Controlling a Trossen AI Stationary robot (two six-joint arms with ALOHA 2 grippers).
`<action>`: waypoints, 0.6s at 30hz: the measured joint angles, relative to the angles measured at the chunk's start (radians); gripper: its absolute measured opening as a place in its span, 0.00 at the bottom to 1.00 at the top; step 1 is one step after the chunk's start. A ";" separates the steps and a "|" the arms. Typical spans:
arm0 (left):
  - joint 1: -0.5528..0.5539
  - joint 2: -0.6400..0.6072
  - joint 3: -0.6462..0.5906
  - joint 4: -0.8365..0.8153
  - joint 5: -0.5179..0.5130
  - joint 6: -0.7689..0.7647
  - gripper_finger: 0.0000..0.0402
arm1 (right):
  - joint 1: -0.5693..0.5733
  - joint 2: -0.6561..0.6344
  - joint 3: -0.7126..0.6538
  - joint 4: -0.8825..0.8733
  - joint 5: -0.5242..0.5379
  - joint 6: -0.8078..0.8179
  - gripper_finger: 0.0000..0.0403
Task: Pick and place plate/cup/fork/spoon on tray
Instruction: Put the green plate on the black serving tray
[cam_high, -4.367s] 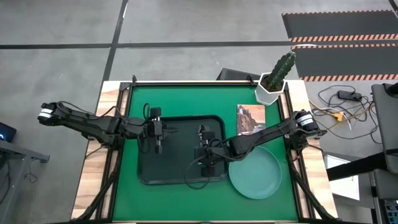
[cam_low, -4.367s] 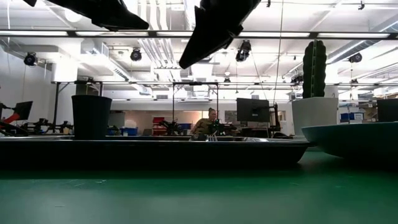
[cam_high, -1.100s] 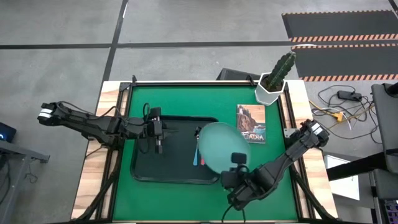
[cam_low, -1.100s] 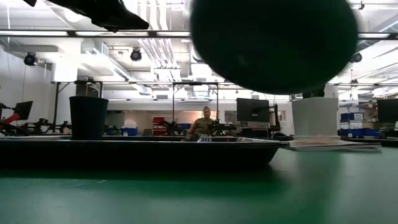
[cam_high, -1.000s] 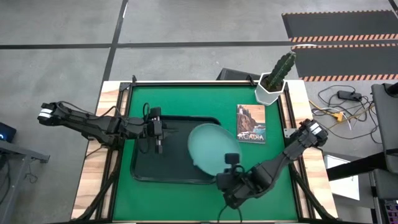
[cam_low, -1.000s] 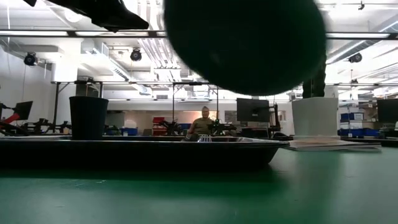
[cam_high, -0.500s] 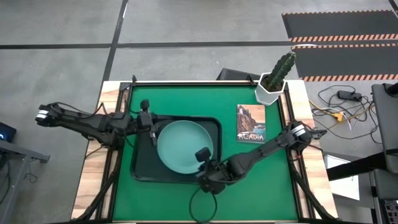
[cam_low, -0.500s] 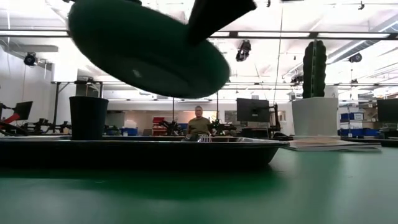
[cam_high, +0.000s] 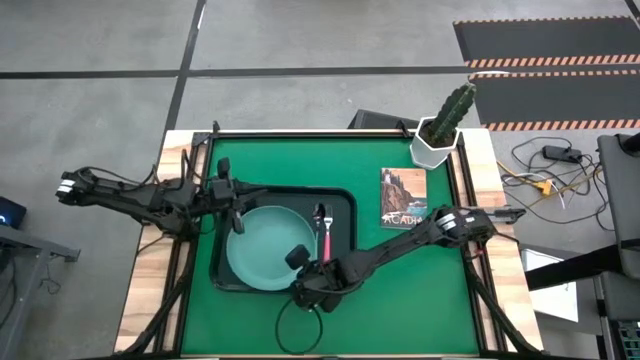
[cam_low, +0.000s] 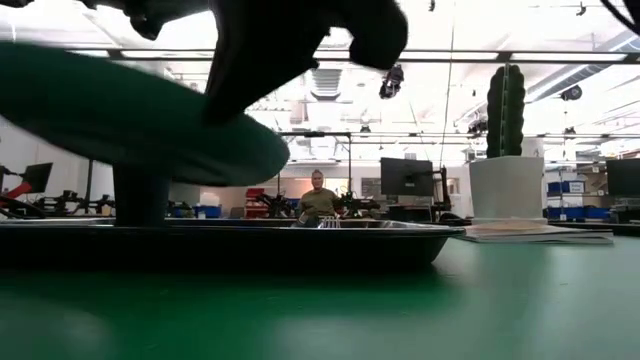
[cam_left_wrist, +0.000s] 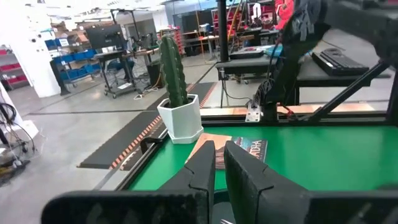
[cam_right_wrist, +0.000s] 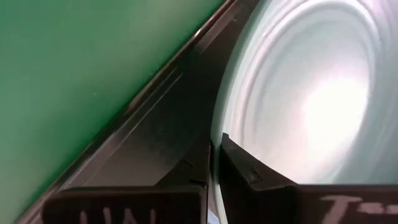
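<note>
The pale teal plate (cam_high: 262, 258) hangs over the left half of the black tray (cam_high: 340, 200). My right gripper (cam_high: 297, 260) is shut on the plate's rim. The fork (cam_high: 322, 235), with its pink handle, lies in the tray's right part. In the low view the dark cup (cam_low: 140, 200) stands in the tray behind the plate (cam_low: 130, 115). I cannot make out the spoon. My left gripper (cam_high: 236, 212) is shut and empty above the tray's far left corner. My right gripper pinches the plate's rim (cam_right_wrist: 216, 140) between its two fingers, one above and one below, at the plate's near right side. The fingers come slanting from the table's near right. The plate is lifted clear of the tray (cam_right_wrist: 155, 124) and tilted a little.
A cactus in a white pot (cam_high: 440, 135) stands at the far right corner, with a book (cam_high: 403, 197) lying in front of it. The green mat (cam_high: 420, 290) shows to the right of the tray. A person (cam_low: 318, 200) sits far off in the room.
My right gripper has carried the plate toward the table's left edge, from over the tray's right end to over its left half, and down. The plate has stayed tilted a little. My left gripper has drawn back toward the left edge.
</note>
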 joint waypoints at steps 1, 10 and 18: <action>0.000 0.002 0.000 0.000 0.000 -0.006 0.04 | -0.002 0.019 0.023 -0.015 0.000 -0.007 0.02; 0.000 0.014 0.000 0.000 0.001 -0.009 0.04 | -0.029 0.138 0.133 -0.059 0.000 -0.021 0.02; 0.000 0.017 0.000 0.001 0.001 -0.008 0.04 | -0.048 0.163 0.133 -0.045 0.000 -0.034 0.02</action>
